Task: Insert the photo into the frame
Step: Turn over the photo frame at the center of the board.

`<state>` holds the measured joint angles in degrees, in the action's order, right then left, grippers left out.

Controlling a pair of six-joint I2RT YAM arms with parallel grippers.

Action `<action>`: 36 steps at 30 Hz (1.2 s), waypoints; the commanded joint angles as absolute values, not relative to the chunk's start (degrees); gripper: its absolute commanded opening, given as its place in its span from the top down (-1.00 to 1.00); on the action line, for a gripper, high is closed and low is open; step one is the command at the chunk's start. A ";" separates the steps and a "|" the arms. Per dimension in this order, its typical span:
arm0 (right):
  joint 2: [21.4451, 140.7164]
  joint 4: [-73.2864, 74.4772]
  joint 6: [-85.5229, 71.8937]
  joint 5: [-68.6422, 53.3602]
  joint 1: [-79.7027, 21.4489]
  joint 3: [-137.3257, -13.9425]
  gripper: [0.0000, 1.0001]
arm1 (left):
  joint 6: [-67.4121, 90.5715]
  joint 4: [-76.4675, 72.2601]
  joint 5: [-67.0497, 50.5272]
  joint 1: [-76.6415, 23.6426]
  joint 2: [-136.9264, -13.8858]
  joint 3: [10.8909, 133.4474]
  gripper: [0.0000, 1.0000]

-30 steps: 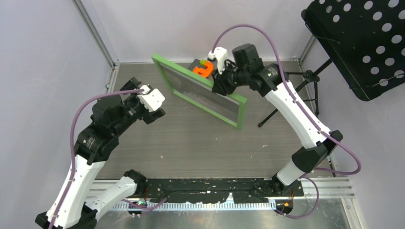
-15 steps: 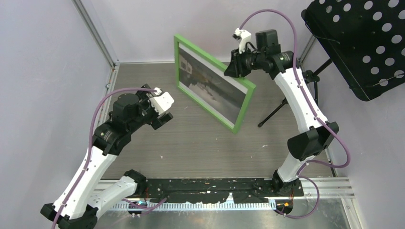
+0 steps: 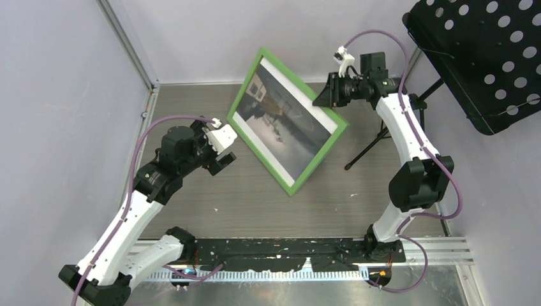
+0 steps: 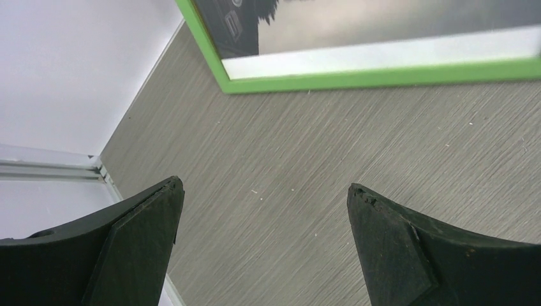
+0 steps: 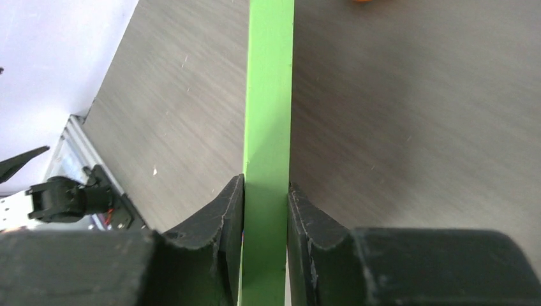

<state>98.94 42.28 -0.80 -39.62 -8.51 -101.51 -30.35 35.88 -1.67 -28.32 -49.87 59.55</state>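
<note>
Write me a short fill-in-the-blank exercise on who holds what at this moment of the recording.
1. The right gripper is shut on a rail of the frame, which is coloured ____.
2. The left gripper has its jaws ____, with nothing between them.
3. The misty landscape photo shows inside the ____.
Missing words: green; open; frame.

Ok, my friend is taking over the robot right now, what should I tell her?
Right tool: shut on the frame, on its green rail, holding it tilted over the table.
Left tool: open, empty, near the frame's left corner, not touching.
The photo shows inside the frame.
Left to do, probably: lay the frame down and let go.
</note>
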 commanded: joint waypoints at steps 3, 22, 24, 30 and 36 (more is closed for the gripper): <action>92.17 37.15 -1.72 -45.84 -8.02 -82.33 0.87 | -26.34 30.98 -1.21 -27.95 -51.90 56.38 -0.99; 96.83 13.68 -6.71 -44.40 -7.41 -56.25 0.84 | -10.81 48.68 -10.61 -19.99 -73.91 55.43 -0.99; 97.67 13.20 -6.50 -43.47 -7.45 -55.72 0.77 | -9.24 48.74 -12.88 -17.98 -77.61 56.47 -0.99; 99.22 15.44 -3.12 -41.48 -7.39 -56.18 0.57 | -5.20 50.35 -22.30 -11.83 -90.73 61.03 -0.99; 101.17 20.70 1.68 -40.21 -7.39 -57.99 0.28 | -1.40 47.75 -25.81 -10.46 -97.05 63.46 -0.99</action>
